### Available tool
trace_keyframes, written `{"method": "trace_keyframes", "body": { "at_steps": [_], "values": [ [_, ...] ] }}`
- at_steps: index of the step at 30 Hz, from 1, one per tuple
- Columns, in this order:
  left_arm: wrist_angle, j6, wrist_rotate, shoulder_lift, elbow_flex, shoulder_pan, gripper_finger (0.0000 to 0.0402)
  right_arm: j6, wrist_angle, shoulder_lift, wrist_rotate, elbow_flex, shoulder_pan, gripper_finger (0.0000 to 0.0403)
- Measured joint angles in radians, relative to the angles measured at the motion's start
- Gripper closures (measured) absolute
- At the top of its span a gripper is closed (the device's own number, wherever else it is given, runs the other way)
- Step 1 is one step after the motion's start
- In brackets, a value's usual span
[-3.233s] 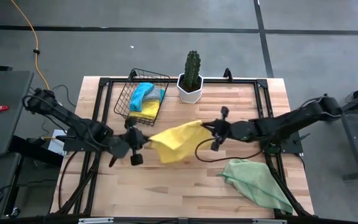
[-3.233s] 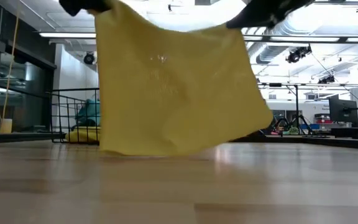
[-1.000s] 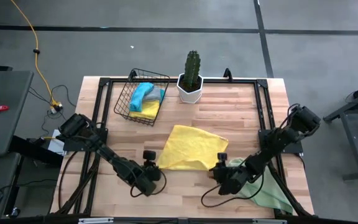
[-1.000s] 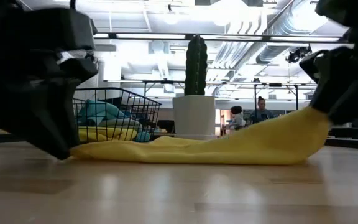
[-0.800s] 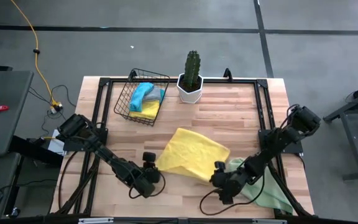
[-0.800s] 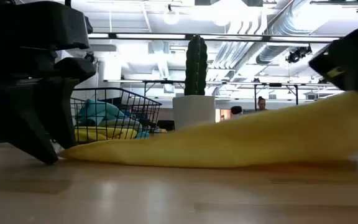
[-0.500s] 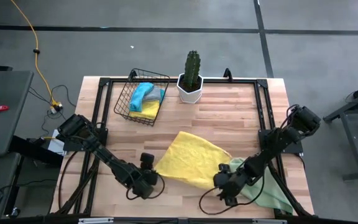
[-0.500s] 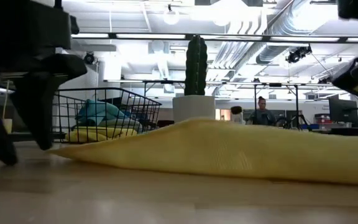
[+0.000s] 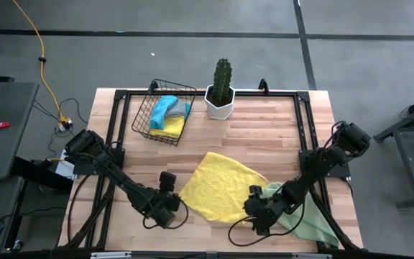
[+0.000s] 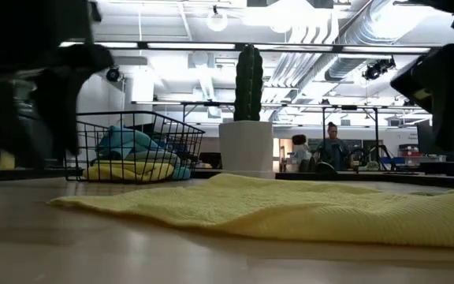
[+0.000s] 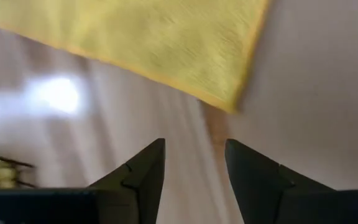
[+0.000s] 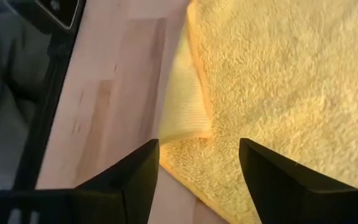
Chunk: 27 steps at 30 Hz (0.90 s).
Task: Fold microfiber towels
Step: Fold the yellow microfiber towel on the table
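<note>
The bright yellow microfiber towel [image 9: 221, 188] lies spread flat on the wooden table [image 9: 264, 133], between the two grippers. Left gripper [image 9: 169, 203] sits beside its left corner, right gripper [image 9: 255, 208] at its near right corner; both gape empty.

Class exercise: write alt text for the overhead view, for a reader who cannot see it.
A yellow towel lies spread flat on a wooden table, with the left end effector and right end effector open beside its near corners.
</note>
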Motion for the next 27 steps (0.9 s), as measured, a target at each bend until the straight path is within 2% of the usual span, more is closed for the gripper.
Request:
{"method": "trace_keyframes", "body": {
  "at_steps": [4,7,10,18,22,27],
  "values": [
    [0.033,0.046,-0.135,-0.023,0.000,0.019,0.0245,-0.078,0.003,0.007,0.023,-0.002,-0.011,0.0197],
    [0.099,0.101,-0.236,-0.023,0.000,0.046,0.0245,-0.101,-0.004,0.040,0.101,-0.016,-0.021,0.0208],
    [0.204,0.164,-0.282,-0.023,0.000,0.094,0.0245,-0.123,0.010,0.085,0.148,-0.017,-0.021,0.0224],
    [0.428,0.229,-0.252,-0.023,0.000,0.223,0.0245,-0.123,0.088,0.166,0.142,-0.014,-0.017,0.0262],
    [0.465,0.228,-0.198,-0.023,0.000,0.266,0.0245,-0.136,0.164,0.170,0.124,-0.015,-0.017,0.0265],
    [0.474,0.212,-0.192,-0.023,0.000,0.295,0.0245,-0.174,0.247,0.170,0.076,-0.015,-0.016,0.0265]
  ]
}}
